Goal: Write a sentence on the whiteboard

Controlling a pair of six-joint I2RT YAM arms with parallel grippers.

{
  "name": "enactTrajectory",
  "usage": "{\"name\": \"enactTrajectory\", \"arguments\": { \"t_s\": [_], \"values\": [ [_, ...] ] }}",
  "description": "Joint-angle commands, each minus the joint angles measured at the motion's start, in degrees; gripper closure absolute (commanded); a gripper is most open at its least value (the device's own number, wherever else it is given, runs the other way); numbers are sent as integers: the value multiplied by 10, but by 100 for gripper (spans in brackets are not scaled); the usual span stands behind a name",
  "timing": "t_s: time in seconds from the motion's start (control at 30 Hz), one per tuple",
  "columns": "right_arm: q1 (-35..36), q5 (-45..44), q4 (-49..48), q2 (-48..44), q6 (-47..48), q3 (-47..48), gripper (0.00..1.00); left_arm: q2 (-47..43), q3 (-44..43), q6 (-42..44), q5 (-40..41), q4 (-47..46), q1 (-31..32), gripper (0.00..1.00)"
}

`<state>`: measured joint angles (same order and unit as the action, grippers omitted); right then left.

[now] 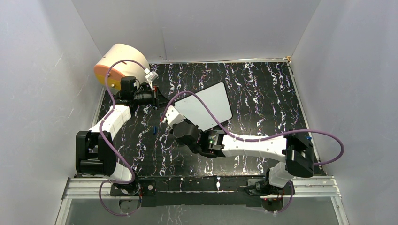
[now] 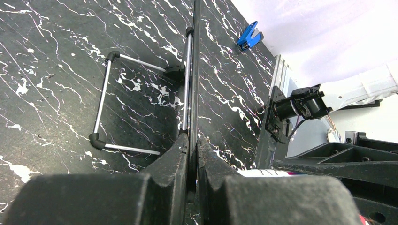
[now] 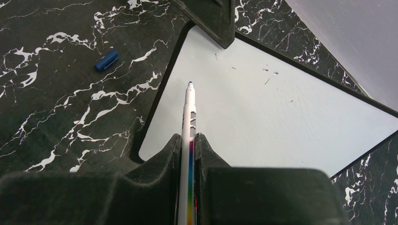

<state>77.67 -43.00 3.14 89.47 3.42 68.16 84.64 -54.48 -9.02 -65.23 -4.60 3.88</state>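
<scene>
The whiteboard is held up, tilted, above the middle of the marbled table, its pale face towards the camera. No sentence shows on the whiteboard, only a few small dark specks. My left gripper is shut on the board's left edge. In the left wrist view my left gripper pinches the whiteboard's thin black rim, seen edge-on, with a wire stand behind it. My right gripper is shut on a white marker with a rainbow stripe. Its blue tip hovers at the board's near left corner.
A blue marker cap lies on the table left of the board, also in the top view as the cap. A cream-and-orange drum stands at the back left. White walls close in three sides.
</scene>
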Motion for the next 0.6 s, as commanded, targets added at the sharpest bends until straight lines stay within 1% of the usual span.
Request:
{"name": "enactTrajectory", "arguments": {
  "t_s": [0.0, 0.57],
  "values": [
    [1, -16, -8, 7, -14, 36, 100, -2, -13, 9, 4, 29, 1, 100],
    [-1, -11, 10, 11, -30, 42, 100, -6, -12, 9, 11, 30, 1, 100]
  ]
}}
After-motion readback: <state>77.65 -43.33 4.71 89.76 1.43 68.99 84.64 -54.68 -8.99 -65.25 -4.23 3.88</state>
